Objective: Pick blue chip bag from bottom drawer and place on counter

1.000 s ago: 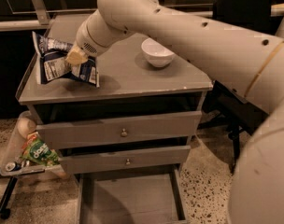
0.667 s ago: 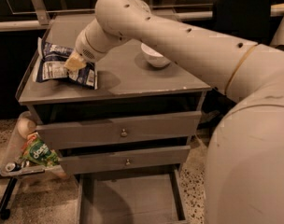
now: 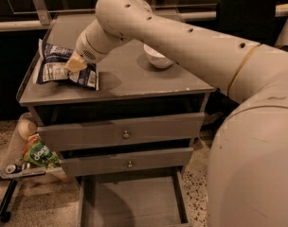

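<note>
The blue chip bag, crumpled, dark blue with white panels, lies on the left part of the counter. My gripper reaches in from the right at the end of the long beige arm, sits on the bag's right edge and is opening. The bag rests low on the counter top with its left edge slightly raised. The bottom drawer stands pulled out at the base of the cabinet, and its flat grey floor is bare.
A white bowl sits on the counter, right of the gripper. Two knobbed drawers are shut above the open one. A green snack bag lies on a side tray at the left. A dark chair stands at the back right.
The gripper has lowered the bag from a tilted, upright hold down onto the counter's left side. The arm has shifted slightly left and down.
</note>
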### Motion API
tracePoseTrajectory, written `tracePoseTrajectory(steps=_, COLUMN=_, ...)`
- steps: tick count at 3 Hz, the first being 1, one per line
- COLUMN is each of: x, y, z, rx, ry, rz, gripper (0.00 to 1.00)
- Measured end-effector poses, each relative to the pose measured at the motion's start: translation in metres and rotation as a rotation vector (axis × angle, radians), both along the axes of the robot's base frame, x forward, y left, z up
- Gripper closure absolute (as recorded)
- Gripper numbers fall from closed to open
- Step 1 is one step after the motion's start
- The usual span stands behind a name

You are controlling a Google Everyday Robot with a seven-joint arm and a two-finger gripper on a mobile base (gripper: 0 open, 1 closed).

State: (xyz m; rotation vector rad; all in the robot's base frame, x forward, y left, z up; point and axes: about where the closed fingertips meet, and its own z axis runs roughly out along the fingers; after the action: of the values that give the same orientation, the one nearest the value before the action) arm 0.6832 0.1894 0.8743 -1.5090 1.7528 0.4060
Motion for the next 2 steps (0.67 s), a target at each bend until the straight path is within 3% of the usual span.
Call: tracePoseTrajectory(steps=2, x=0.0, y=0.0001, z=-0.0001, rx=0.0, ry=0.0, rz=0.0, gripper=0.12)
